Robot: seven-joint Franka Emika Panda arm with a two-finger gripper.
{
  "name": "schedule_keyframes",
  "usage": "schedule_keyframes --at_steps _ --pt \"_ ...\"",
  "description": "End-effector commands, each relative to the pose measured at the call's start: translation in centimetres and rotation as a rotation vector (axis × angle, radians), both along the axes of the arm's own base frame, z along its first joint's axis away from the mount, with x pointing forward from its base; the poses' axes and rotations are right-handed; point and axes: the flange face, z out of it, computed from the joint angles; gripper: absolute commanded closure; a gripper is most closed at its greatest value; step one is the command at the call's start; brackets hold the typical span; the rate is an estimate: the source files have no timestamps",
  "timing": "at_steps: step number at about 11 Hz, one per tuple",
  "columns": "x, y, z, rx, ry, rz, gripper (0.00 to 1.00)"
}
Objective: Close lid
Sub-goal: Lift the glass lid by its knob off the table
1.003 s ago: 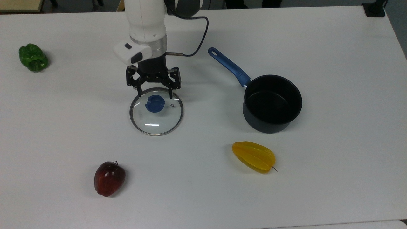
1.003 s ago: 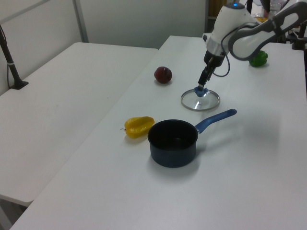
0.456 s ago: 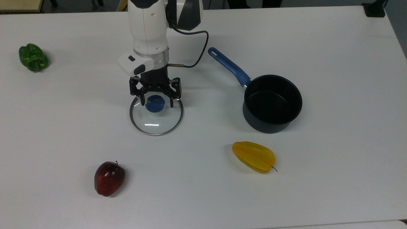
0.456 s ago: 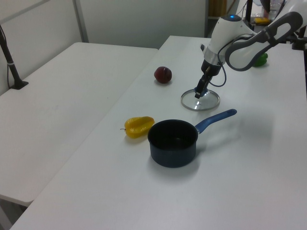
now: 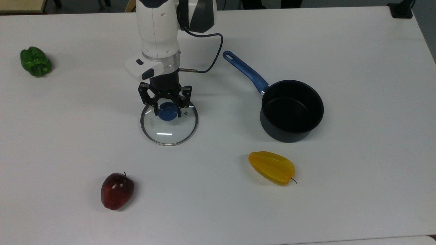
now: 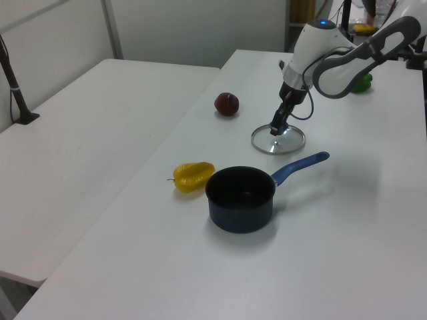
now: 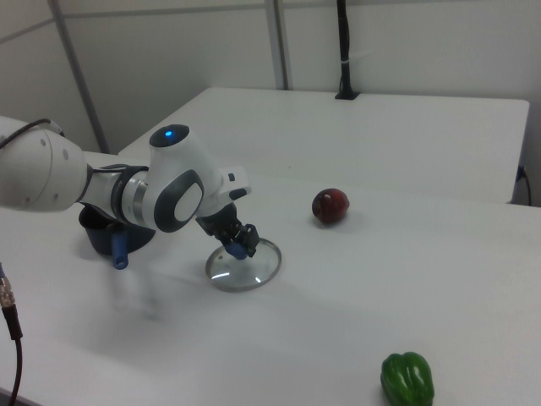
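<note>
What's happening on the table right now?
The gripper is down on the blue knob of the glass lid, fingers closing around it. The lid lies flat on the table, apart from the open black pot. An apple, a green pepper and a yellow fruit sit around untouched.

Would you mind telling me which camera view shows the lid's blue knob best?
The top view: the blue knob sits clearly between the fingers of the gripper, at the lid's centre. In the right view the knob is partly covered by the gripper. In the left view the gripper partly hides it.
</note>
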Motion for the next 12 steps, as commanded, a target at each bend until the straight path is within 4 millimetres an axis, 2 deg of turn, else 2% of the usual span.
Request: schedule_keyframes --at_steps 1,3,5,7,8,9,12 --pt "0.2 0.0 0.3 -0.001 -0.017 -0.014 0.47" --pt "0.1 -0.1 0.8 -0.002 -0.017 -0.016 0.58" --pt "0.0 -0.1 2.4 0.002 -0.02 -0.032 0.59" --pt "0.9 0.7 5.2 0.005 0.007 -0.052 0.61" --pt "1.5 1.0 7.3 0.016 -0.003 -0.081 0.61" --pt "1.8 2.5 8.5 0.029 -0.008 -0.093 0.61" --pt "1.8 9.9 11.1 0.035 -0.037 -0.046 0.61"
